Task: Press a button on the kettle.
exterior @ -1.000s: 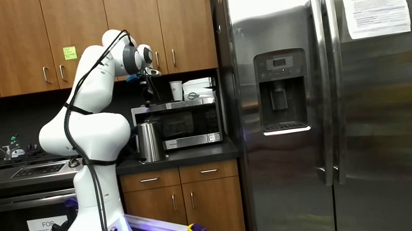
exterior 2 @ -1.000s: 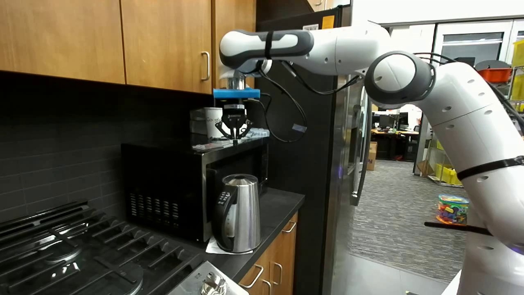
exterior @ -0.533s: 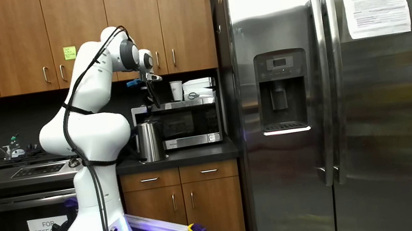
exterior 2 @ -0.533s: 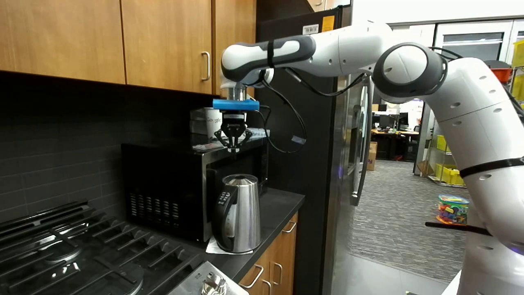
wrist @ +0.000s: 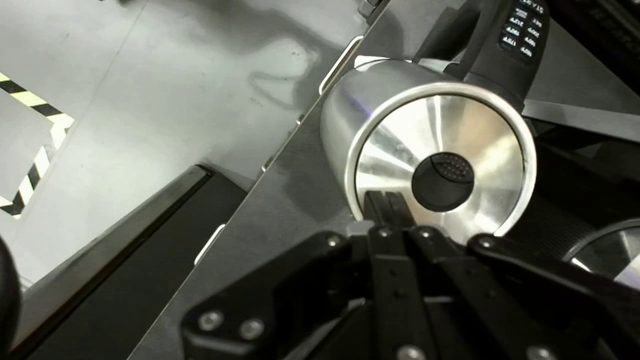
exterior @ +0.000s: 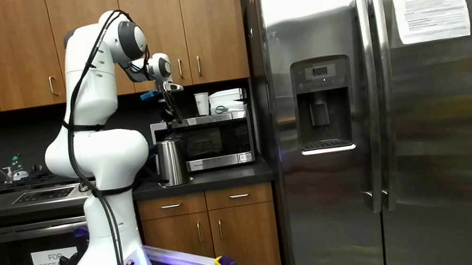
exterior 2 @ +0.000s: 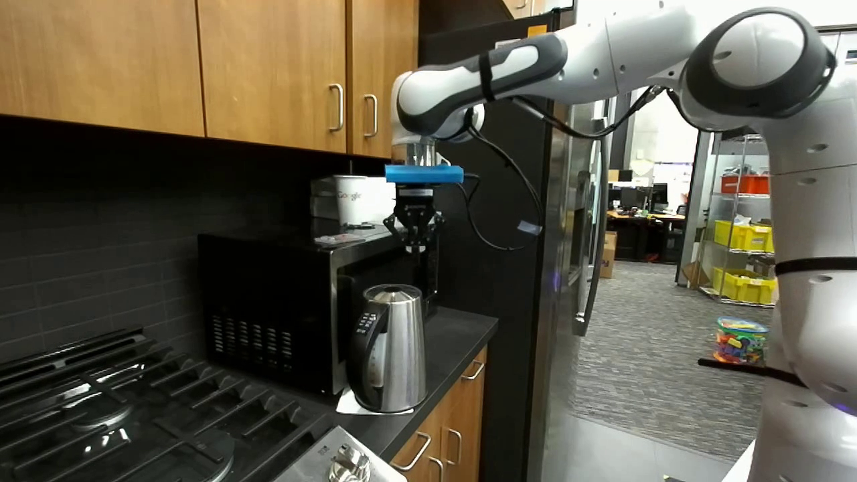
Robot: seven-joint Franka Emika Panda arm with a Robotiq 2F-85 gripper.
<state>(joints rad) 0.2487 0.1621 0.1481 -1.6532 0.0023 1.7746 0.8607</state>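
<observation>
The kettle is shiny steel with a dark handle. It stands upright on the counter in both exterior views (exterior: pixel 173 164) (exterior 2: pixel 405 355), before the microwave. A panel of labelled buttons (exterior 2: pixel 367 323) is on top of its handle. In the wrist view the kettle (wrist: pixel 385 92) is seen from above, and the button panel (wrist: pixel 522 31) is at the top right. My gripper (wrist: pixel 385 195) is shut and empty, its fingertips together in front of the lid's edge, away from the panel. In an exterior view my gripper (exterior 2: pixel 415 248) points down, above the kettle and apart from it.
The microwave (exterior 2: pixel 268 294) stands behind the kettle, with a white cup (exterior 2: pixel 351 201) and boxes on top. Wooden cabinets (exterior 2: pixel 274 67) hang above. A gas stove (exterior 2: pixel 167 415) is beside the counter (exterior 2: pixel 462 328), and a steel refrigerator (exterior: pixel 343 210) is on the opposite side.
My gripper has moved down, then to the right in an exterior view, back toward the arm's base. The elbow has risen and drawn back. The kettle has not moved.
</observation>
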